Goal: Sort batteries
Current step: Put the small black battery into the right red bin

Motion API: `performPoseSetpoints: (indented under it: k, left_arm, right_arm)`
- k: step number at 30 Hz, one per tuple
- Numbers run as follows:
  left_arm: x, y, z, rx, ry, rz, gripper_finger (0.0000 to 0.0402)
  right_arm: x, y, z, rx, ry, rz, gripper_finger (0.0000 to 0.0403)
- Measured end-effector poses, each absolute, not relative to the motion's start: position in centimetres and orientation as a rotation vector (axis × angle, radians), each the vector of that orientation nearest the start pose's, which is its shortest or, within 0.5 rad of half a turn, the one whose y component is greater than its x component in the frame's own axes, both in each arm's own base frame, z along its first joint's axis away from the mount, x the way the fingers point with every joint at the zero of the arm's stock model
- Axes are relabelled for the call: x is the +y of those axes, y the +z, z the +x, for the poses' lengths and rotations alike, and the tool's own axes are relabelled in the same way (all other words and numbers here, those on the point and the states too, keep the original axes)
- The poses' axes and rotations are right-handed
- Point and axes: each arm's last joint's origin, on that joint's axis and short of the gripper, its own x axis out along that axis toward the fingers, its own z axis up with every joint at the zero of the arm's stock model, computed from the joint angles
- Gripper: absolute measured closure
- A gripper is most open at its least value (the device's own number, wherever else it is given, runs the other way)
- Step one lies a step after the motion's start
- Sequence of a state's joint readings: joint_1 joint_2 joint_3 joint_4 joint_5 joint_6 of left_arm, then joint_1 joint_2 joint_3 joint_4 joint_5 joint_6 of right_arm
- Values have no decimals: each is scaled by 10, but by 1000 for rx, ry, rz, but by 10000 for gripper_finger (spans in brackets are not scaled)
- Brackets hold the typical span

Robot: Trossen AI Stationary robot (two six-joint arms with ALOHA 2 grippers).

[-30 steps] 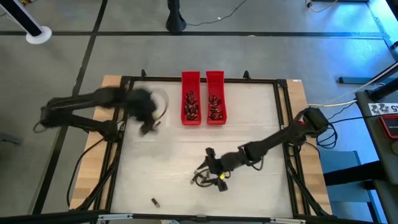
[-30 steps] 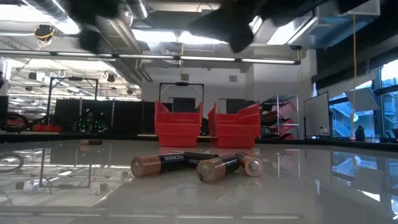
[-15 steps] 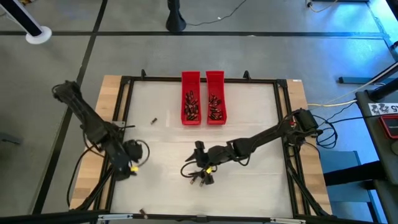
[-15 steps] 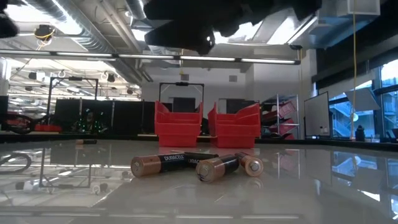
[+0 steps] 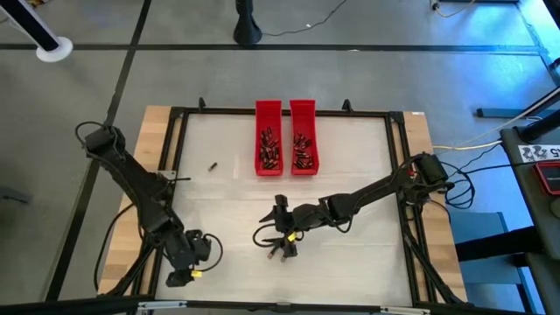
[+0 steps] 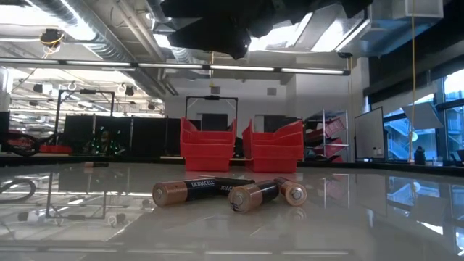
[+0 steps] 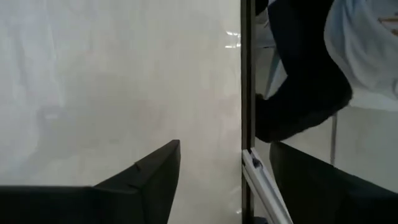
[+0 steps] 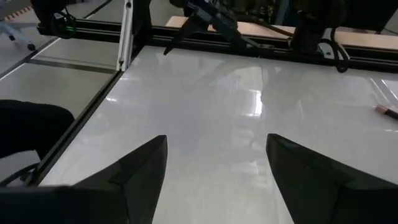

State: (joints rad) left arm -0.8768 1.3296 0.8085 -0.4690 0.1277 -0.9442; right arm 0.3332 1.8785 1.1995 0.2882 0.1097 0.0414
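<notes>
Three loose batteries [image 6: 230,193]: lie in a cluster on the white table [image 5: 350,210], touching or nearly so, around 6 o'clock of the two red trays [image 5: 285,138].
Stray battery [image 5: 213,164]: lies alone toward 9 o'clock of the trays.
Sorted batteries [image 5: 269,149]: already fill both trays.
Right gripper [image 5: 282,234]: hovers over the cluster, fingers spread, holding nothing.
Left gripper [image 5: 185,261]: moving near the table's 8 o'clock edge, fingers apart.
Risk: closing on the bunched cells could catch two or roll neighbours away.
Risk: round cells slide easily on the glossy top.
</notes>
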Motion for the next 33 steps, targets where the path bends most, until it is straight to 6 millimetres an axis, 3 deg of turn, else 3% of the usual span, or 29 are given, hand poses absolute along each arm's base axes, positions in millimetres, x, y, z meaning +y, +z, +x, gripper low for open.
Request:
performPoseSetpoints:
  k: [4, 6, 11, 16, 21, 27, 33]
  left_arm:
    - [-195, 209, 160, 1225, -347, -377, 172]
    - [-189, 206, 160, 1227, -237, -371, 175]
    - [-152, 196, 160, 1283, 223, -339, 176]
    - [-118, 196, 175, 1294, 337, -249, 176]
    - [-64, 208, 190, 1274, 442, -268, 176]
    - [14, 228, 179, 1223, 644, -370, 176]
    - [58, 220, 181, 1244, 653, -400, 176]
  right_arm:
    - [133, 211, 396, 387, 186, -51, 127]
    - [131, 213, 396, 387, 131, -43, 127]
    - [130, 230, 403, 436, 2, -50, 127]
    - [138, 246, 403, 524, 4, -20, 127]
    - [157, 248, 393, 594, 23, -53, 127]
    - [167, 243, 384, 655, 7, -120, 127]
    - [163, 239, 382, 697, 0, -153, 127]
